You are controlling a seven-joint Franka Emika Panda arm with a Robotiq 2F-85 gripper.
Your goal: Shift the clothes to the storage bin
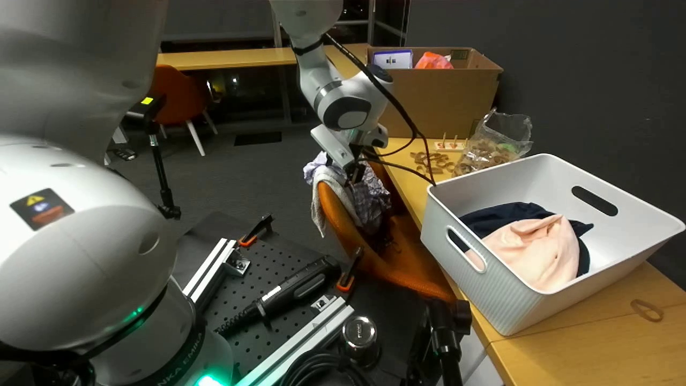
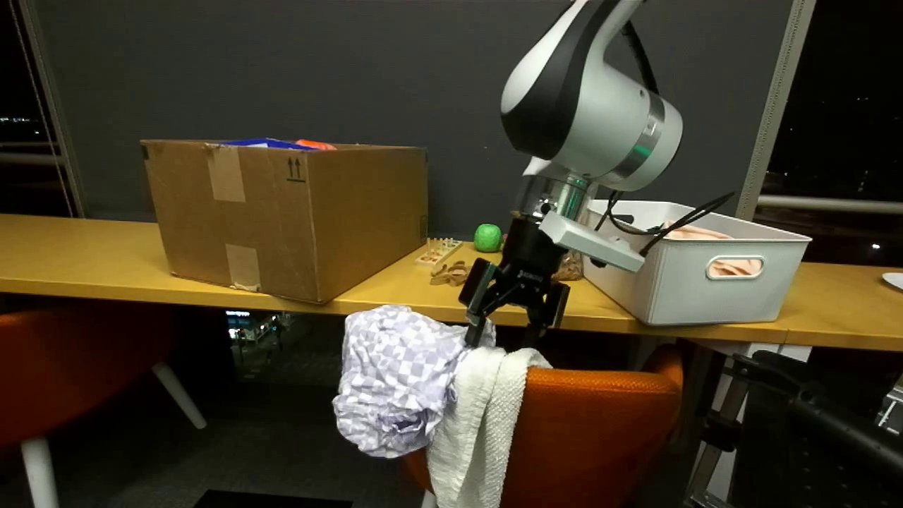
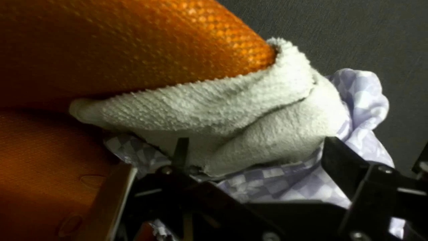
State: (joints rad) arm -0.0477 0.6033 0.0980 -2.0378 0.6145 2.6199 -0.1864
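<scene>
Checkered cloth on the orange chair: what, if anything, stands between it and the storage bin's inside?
The edge of the table, then the side wall of the storage bin. Its top is open, so carrying the checkered cloth over the rim may work.

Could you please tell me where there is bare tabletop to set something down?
In an exterior view, bare tabletop lies in front of the storage bin, with one brown loop on it. In an exterior view, another bare patch lies left of the cardboard box. Between box and bin it is crowded: pegged board, more loops, plastic bag.
</scene>
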